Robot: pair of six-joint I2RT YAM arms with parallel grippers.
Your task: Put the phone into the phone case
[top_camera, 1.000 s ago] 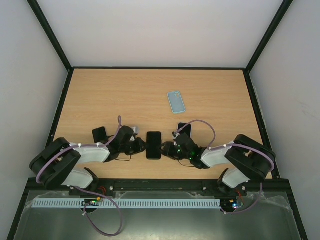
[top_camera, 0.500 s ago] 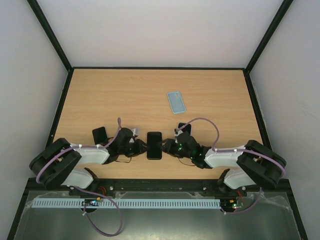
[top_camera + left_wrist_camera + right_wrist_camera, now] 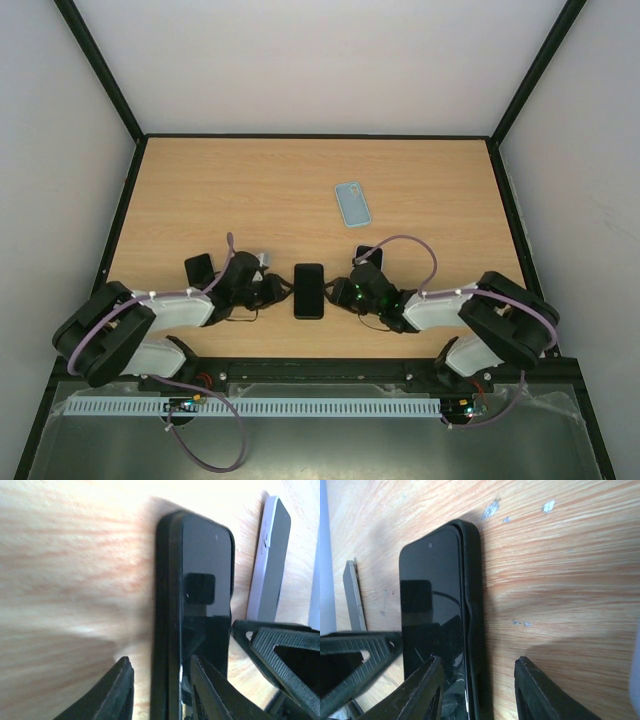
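Observation:
A black phone (image 3: 308, 290) lies screen up on the wooden table (image 3: 250, 200), between my two grippers. It sits inside a black phone case (image 3: 474, 605), whose rim (image 3: 162, 605) runs along both long sides. My left gripper (image 3: 160, 662) is open and straddles the left rim. One fingertip (image 3: 122, 672) is over the table and stands apart from the rim, the other over the screen. My right gripper (image 3: 480, 661) is open astride the right rim in the same way. In the top view the left gripper (image 3: 283, 291) and right gripper (image 3: 333, 293) flank the phone.
A light blue phone-shaped cover (image 3: 352, 203) lies farther back on the right. A dark slab (image 3: 199, 268) lies left of the left arm. Another dark slab (image 3: 368, 257), pale-edged in the left wrist view (image 3: 270, 555), lies behind the right gripper. Black frame rails edge the table.
My left gripper's jaws have spread apart at the phone's left edge. The right gripper has shifted slightly at the right edge. The phone has stayed in place.

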